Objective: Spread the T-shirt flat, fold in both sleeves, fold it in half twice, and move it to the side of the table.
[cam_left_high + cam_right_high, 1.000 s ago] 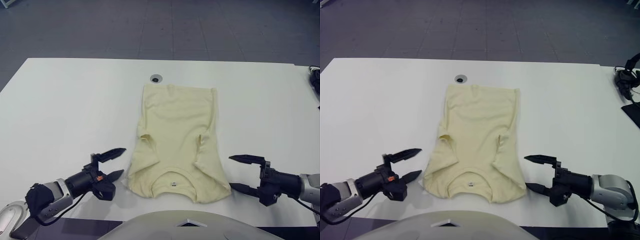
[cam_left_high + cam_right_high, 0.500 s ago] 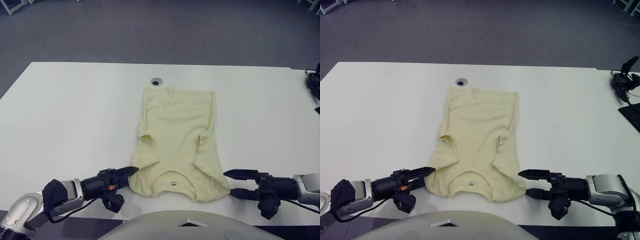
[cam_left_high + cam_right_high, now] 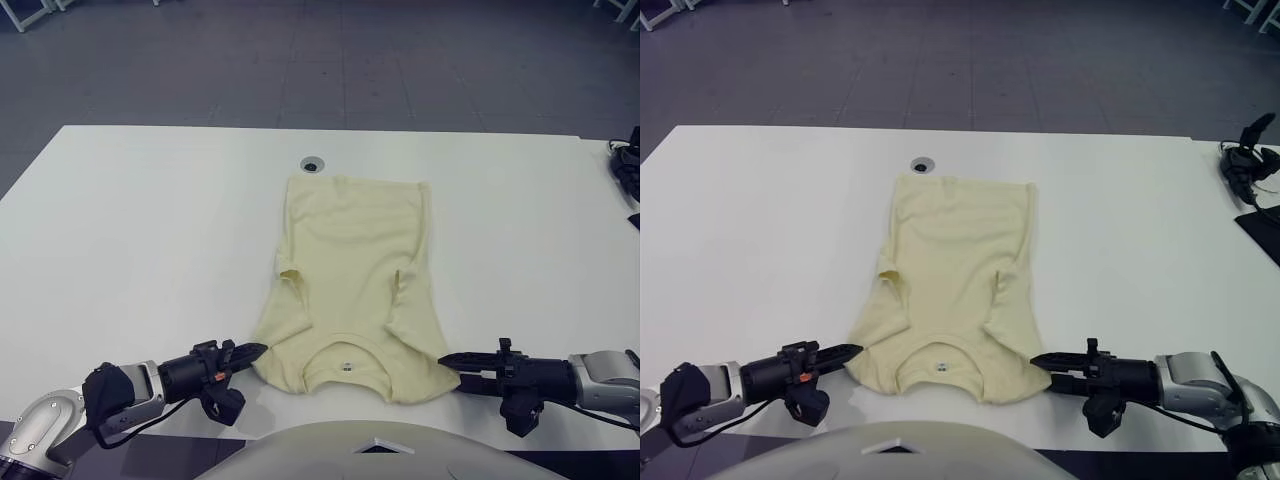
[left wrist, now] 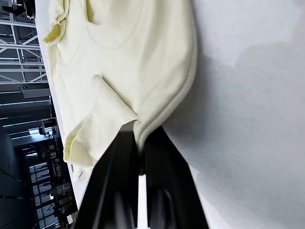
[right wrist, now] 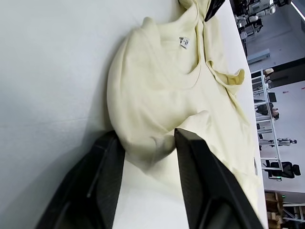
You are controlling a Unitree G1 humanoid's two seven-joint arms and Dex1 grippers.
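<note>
Both arms have dropped to the table's (image 3: 130,220) near edge, where my left pincer (image 3: 255,349) now pinches the T-shirt's (image 3: 355,260) near corner and my right pincer (image 3: 447,359), still parted, straddles the other, likely readying a half-fold.

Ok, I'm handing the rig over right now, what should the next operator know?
Left claw: shut on the near left corner of the pale yellow fabric T-shirt.
Right claw: at its near right corner, grip unconfirmed.
Shirt lies lengthwise mid white table, collar toward the robot.
Done: spread flat, both sleeves folded in.
To do: both half-folds, then move it to the table's side.
</note>
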